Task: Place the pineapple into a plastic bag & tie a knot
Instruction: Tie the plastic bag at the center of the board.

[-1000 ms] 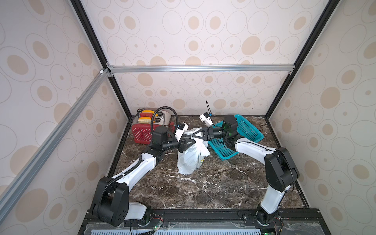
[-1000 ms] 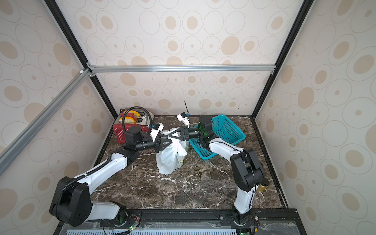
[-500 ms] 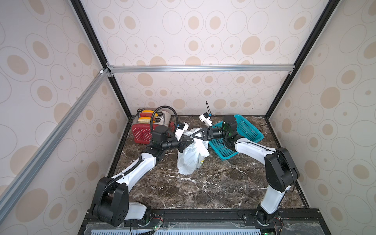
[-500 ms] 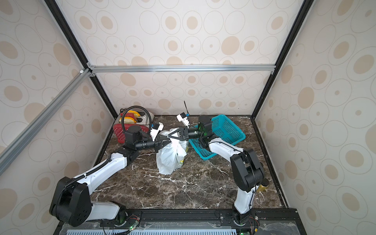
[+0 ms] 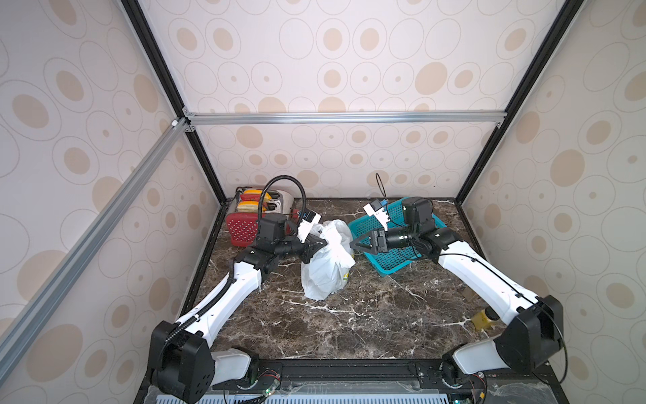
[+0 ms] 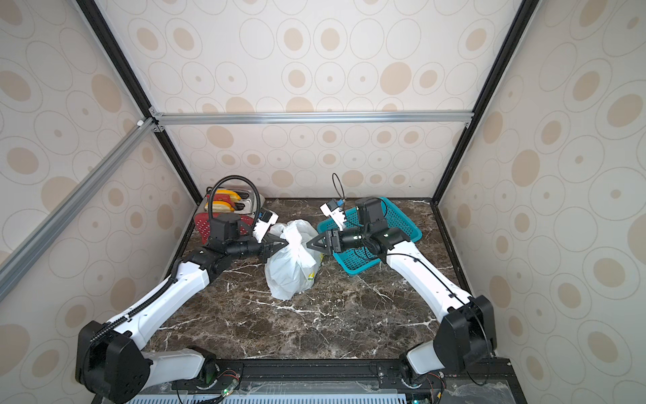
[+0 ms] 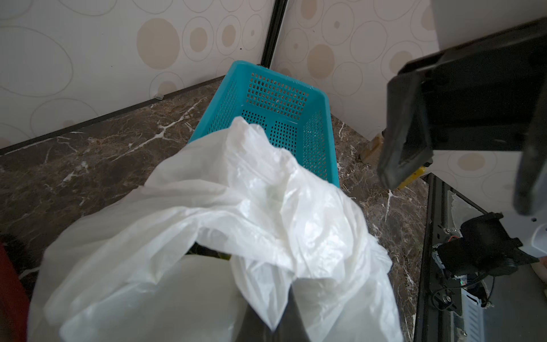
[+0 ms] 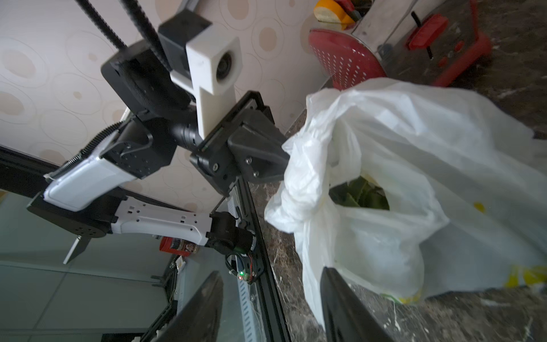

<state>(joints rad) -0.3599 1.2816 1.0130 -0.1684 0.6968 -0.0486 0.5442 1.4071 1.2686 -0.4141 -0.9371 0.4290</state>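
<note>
The crinkly, filmy plastic bag hides the pineapple bar some green leaves, its bunched top pinched in the left gripper, the right gripper gaping alongside.

Plastic bag: whitish translucent, yellow print low down.
Basket: teal, perforated grid.
Tabletop: dark brown marble, white veins.
Walls: cream, beige ovals, thin rings.
Toaster: silver, red trim.
My arms: white shells, black joints.
</note>
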